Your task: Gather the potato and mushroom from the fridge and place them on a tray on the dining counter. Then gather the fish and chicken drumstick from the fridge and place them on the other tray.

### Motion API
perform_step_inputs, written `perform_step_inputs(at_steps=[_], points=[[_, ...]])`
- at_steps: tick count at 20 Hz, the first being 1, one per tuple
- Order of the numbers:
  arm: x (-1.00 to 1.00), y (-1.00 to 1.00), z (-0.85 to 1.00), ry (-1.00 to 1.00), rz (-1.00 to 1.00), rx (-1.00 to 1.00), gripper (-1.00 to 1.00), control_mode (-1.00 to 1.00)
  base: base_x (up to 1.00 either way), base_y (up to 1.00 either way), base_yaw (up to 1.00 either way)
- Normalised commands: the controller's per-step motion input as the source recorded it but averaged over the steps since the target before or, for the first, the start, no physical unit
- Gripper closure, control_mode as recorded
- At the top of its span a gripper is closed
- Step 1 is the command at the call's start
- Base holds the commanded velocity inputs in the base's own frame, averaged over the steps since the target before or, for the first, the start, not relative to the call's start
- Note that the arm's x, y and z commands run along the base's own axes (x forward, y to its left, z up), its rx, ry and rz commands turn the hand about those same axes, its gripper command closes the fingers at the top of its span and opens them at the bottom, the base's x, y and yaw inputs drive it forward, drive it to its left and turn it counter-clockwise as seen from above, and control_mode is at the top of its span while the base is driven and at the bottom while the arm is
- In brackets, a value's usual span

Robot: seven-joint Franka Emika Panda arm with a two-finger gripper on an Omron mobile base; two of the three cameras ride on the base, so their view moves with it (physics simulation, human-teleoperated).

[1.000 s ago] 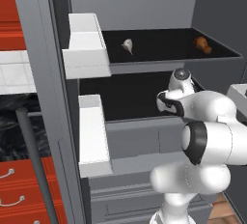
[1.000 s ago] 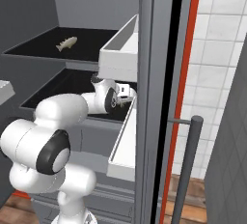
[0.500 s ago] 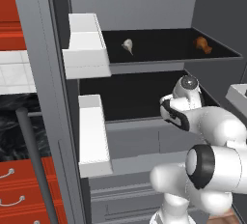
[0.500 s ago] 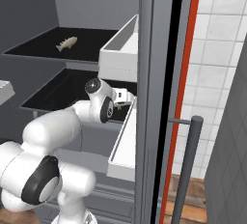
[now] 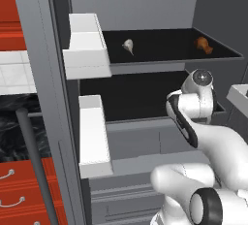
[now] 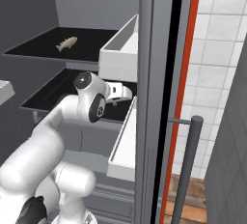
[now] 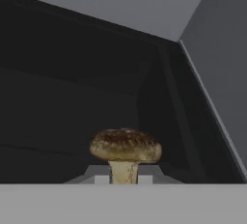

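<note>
In the hand view a brown-capped mushroom [image 7: 124, 146] with a pale stem stands between my fingertips, and my gripper [image 7: 123, 177] is shut on it. The hand [image 6: 118, 91] reaches over the lower black shelf [image 6: 53, 95] of the open fridge [image 5: 145, 6]. On the upper shelf lie the fish [image 5: 128, 46] [image 6: 66, 43] and the orange chicken drumstick [image 5: 204, 44]. The potato, the tray and the dining counter are out of view.
White door bins [image 5: 87, 49] [image 5: 93, 136] hang on the left fridge door, and others [image 6: 120, 49] [image 6: 124, 143] on the right door. A long bar handle [image 6: 187, 165] stands at the right. Red drawers [image 5: 19, 190] sit low on the left.
The arm has swung its elbow to the right and lower, while the hand stays above the lower shelf with the mushroom in it.
</note>
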Motion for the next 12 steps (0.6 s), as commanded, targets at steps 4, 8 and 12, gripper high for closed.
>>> perform_step_inputs(at_steps=[4, 8, 12], points=[[-0.80, 0.17, 0.24, 0.05, 0.02, 0.00, 1.00, -1.00, 0.00, 0.00, 0.00], [-0.77, 0.20, 0.55, 0.07, 0.04, 0.00, 1.00, -1.00, 0.00, 0.00, 0.00], [-0.52, 0.19, 0.87, 0.16, 0.01, 0.00, 1.00, -1.00, 0.00, 0.00, 0.00]])
